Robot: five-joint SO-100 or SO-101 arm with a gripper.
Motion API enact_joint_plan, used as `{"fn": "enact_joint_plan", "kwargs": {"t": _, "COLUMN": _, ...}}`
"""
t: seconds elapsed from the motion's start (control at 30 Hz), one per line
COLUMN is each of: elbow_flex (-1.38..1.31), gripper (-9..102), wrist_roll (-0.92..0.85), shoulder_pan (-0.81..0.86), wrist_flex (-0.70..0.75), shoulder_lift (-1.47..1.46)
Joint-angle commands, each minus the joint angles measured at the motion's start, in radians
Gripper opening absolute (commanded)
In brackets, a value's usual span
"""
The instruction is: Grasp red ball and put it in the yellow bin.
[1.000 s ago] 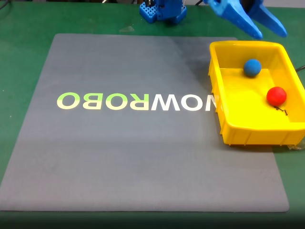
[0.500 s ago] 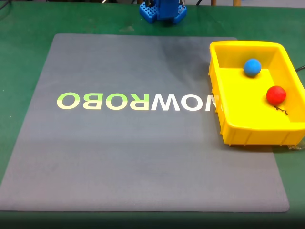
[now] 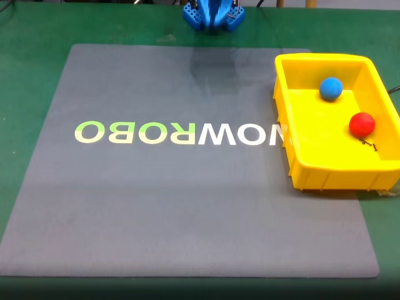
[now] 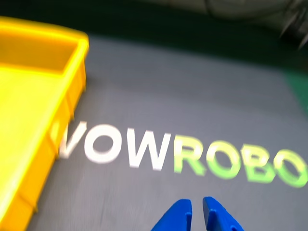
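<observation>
Already the red ball (image 3: 362, 124) lies inside the yellow bin (image 3: 294, 153), at the right of the fixed view, near the blue ball (image 3: 330, 88). In the wrist view the claw (image 4: 197, 207) is nearly closed and holds nothing, low in the frame over the grey mat (image 4: 192, 101); the bin is at its left.

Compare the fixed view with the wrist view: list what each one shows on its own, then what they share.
Fixed view alone: the red ball and a blue ball lying apart inside the yellow bin, plus the blue arm base at the top edge.

Wrist view alone: the gripper, its blue fingertips close together with a thin gap, above the mat.

Both: the grey mat with its white and green lettering, the bin and the green table.
</observation>
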Motion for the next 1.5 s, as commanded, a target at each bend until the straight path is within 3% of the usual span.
{"fn": "enact_joint_plan", "kwargs": {"t": 0.0, "elbow_flex": 0.071, "gripper": 0, "wrist_roll": 0.02, "shoulder_pan": 0.021, "wrist_flex": 0.003, "shoulder_lift": 0.063}}
{"fn": "enact_joint_plan", "kwargs": {"t": 0.23, "elbow_flex": 0.23, "gripper": 0, "wrist_roll": 0.043, "shoulder_pan": 0.054, "wrist_flex": 0.067, "shoulder_lift": 0.138}}
{"fn": "enact_joint_plan", "kwargs": {"t": 0.77, "elbow_flex": 0.232, "gripper": 0, "wrist_roll": 0.084, "shoulder_pan": 0.048, "wrist_flex": 0.614, "shoulder_lift": 0.14}}
{"fn": "enact_joint_plan", "kwargs": {"t": 1.47, "elbow_flex": 0.232, "gripper": 0, "wrist_roll": 0.115, "shoulder_pan": 0.052, "wrist_flex": 0.632, "shoulder_lift": 0.14}}
